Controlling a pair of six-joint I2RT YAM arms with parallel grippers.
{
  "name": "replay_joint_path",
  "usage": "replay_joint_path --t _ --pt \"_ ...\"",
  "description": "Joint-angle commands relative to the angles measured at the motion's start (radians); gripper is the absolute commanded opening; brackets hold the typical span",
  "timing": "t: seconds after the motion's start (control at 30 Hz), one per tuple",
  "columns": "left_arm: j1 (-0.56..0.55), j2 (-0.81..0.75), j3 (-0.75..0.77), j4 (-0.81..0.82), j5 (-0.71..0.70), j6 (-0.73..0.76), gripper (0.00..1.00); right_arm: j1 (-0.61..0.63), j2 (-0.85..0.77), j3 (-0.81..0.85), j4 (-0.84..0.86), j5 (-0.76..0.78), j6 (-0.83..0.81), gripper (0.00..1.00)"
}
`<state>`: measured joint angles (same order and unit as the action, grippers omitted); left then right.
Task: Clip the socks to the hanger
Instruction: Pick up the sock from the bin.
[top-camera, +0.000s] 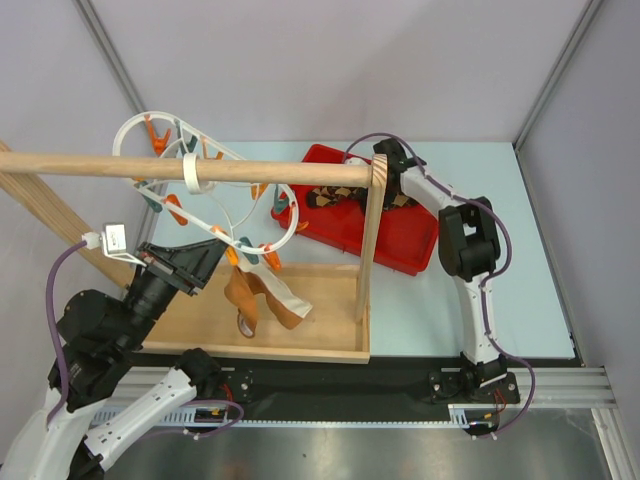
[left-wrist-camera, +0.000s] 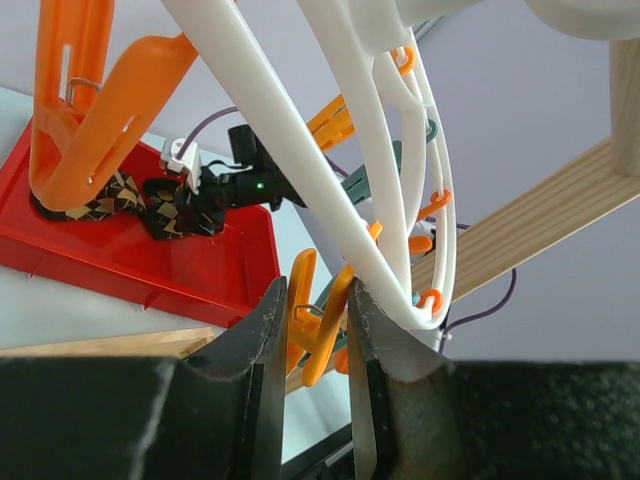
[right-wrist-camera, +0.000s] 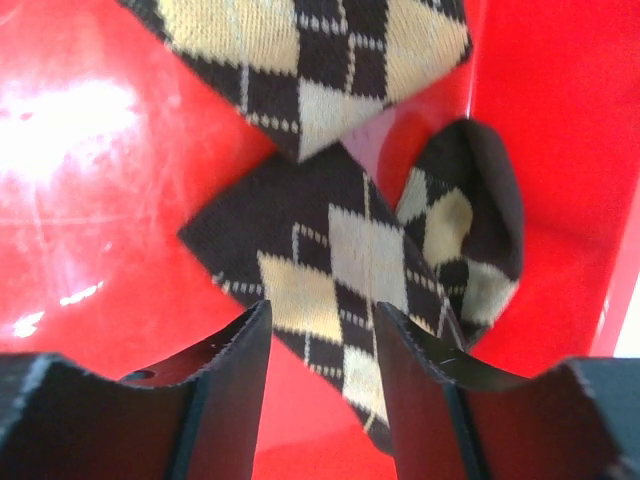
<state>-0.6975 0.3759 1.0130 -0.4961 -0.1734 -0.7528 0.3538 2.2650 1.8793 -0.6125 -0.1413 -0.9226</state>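
The white wavy hanger (top-camera: 191, 175) hangs by its loop on a wooden rod, with orange and teal pegs round it. My left gripper (top-camera: 222, 256) is at its lower edge. In the left wrist view the hanger's white bars (left-wrist-camera: 300, 150) cross overhead and my left gripper (left-wrist-camera: 317, 292) is shut on an orange peg (left-wrist-camera: 318, 345). Argyle socks (top-camera: 325, 197) lie in a red tray (top-camera: 400, 245). My right gripper (top-camera: 385, 190) is low over them. In the right wrist view it (right-wrist-camera: 320, 320) is open, fingers either side of a sock (right-wrist-camera: 350, 250).
The wooden rod (top-camera: 150, 165) rests on an upright post (top-camera: 368, 250) in a shallow wooden base (top-camera: 300, 340). A tan and cream cloth piece (top-camera: 255, 295) hangs under the hanger. The red tray stands behind the post. Grey walls close the back and sides.
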Motion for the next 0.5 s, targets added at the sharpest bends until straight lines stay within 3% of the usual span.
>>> replay_joint_path --t 0.0,0.17,0.33,0.43,0.47 --pt "0.0 0.028 -0.056 -0.249 -0.012 -0.008 0.0 -0.007 0.059 0.064 -0.018 -0.026 -0.036 0.53" --pt "0.0 0.027 -0.059 -0.262 -0.018 -0.006 0.0 -0.035 0.108 0.113 -0.05 -0.082 -0.036 0.56" --pt "0.001 0.026 -0.063 -0.265 -0.023 -0.005 0.0 -0.052 0.148 0.139 -0.134 -0.187 -0.038 0.49" --pt "0.001 0.031 -0.063 -0.26 -0.014 -0.005 0.0 -0.05 0.151 0.138 -0.176 -0.237 -0.036 0.35" --pt "0.001 0.034 -0.065 -0.26 -0.012 -0.005 0.0 -0.05 0.151 0.139 -0.185 -0.242 -0.029 0.22"
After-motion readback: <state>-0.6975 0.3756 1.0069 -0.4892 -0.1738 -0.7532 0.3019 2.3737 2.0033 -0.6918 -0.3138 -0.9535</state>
